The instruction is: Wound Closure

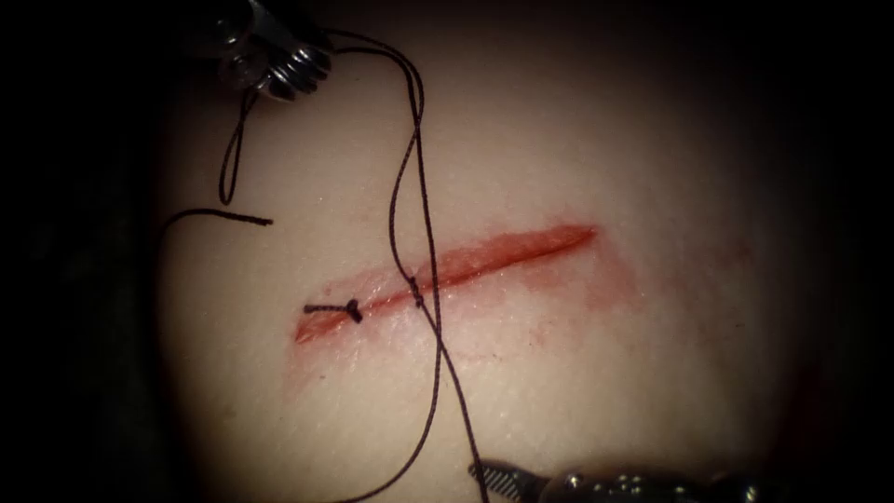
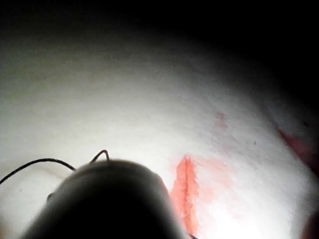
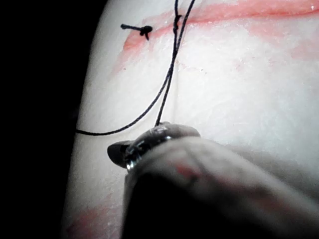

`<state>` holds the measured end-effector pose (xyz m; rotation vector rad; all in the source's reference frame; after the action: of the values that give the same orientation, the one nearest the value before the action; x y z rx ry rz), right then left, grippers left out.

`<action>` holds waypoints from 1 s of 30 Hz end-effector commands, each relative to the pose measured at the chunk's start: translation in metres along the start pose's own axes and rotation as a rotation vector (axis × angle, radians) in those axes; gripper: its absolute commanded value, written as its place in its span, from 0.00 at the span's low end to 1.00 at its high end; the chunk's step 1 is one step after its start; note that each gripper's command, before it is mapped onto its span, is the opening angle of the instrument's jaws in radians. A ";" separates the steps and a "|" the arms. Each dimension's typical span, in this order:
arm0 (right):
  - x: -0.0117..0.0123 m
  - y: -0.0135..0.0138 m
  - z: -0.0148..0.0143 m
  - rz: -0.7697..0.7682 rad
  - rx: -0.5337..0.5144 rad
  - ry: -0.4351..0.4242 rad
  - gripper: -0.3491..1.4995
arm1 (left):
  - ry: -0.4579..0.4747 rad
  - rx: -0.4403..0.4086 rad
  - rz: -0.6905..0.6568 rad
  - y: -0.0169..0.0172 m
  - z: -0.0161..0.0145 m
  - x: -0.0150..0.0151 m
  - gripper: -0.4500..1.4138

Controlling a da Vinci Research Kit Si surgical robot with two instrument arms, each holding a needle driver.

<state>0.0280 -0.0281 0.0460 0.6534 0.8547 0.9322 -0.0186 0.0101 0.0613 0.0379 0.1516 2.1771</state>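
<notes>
1. Two tools work over the tissue (image 1: 577, 373). The left tool (image 1: 279, 70) is at the top left of the endoscope view, well away from the cut (image 1: 447, 270). The right tool (image 1: 494, 480) is at the bottom edge, below the cut.
2. The left tool's jaws seem clenched on the thread (image 1: 410, 140), which leaves it in two strands, though the grip itself is in shadow. In the left wrist view the tool's body (image 2: 107, 199) hides the tips.
3. The right tool's jaws show no clear hold on the thread; in the right wrist view a strand (image 3: 167, 94) runs out of sight behind the tool's body.
4. The two strands cross the cut at a small knot (image 1: 415, 298) near its left half, then run down to the right tool and to the lower edge.
5. A finished stitch (image 1: 352, 310) with a short tail sits near the cut's left end.
6. A loose thread end (image 1: 223, 216) lies on the tissue at the left.
7. Red fluid (image 1: 596, 279) stains the tissue around the cut.
8. I cannot tell where the needle is.
</notes>
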 end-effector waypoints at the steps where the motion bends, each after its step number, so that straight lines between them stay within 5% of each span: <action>1: 0.0017 0.0000 -0.0003 -0.007 -0.005 0.022 0.97 | -0.006 -0.058 0.004 0.0008 -0.0003 -0.0001 0.00; 4: 0.0047 -0.0004 -0.0026 -0.002 -0.018 0.048 0.94 | 0.012 -0.203 -0.033 0.0013 -0.0027 -0.0012 0.00; 5: 0.0060 -0.0007 -0.0034 0.022 -0.029 0.058 0.79 | 0.022 -0.256 -0.064 0.0014 -0.0035 -0.0016 0.00; 8: 0.0092 -0.0010 -0.0040 0.150 -0.052 0.095 0.00 | 0.065 -0.407 -0.168 0.0015 -0.0061 -0.0031 0.00; 13: 0.0107 0.0006 -0.0014 0.172 -0.001 0.194 0.00 | 0.134 -0.502 -0.214 0.0017 -0.0090 -0.0046 0.00; 22: 0.0081 0.0050 0.0080 0.191 0.019 0.325 0.00 | 0.211 -0.675 -0.288 0.0029 -0.0112 -0.0054 0.00; 30: 0.0110 0.0059 0.0103 0.224 0.069 0.461 0.00 | 0.223 -0.885 -0.169 0.0051 -0.0114 -0.0055 0.00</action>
<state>0.0370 -0.0170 0.0521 0.6066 1.2566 1.3000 -0.0203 0.0015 0.0504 -0.7002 -0.6913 1.9029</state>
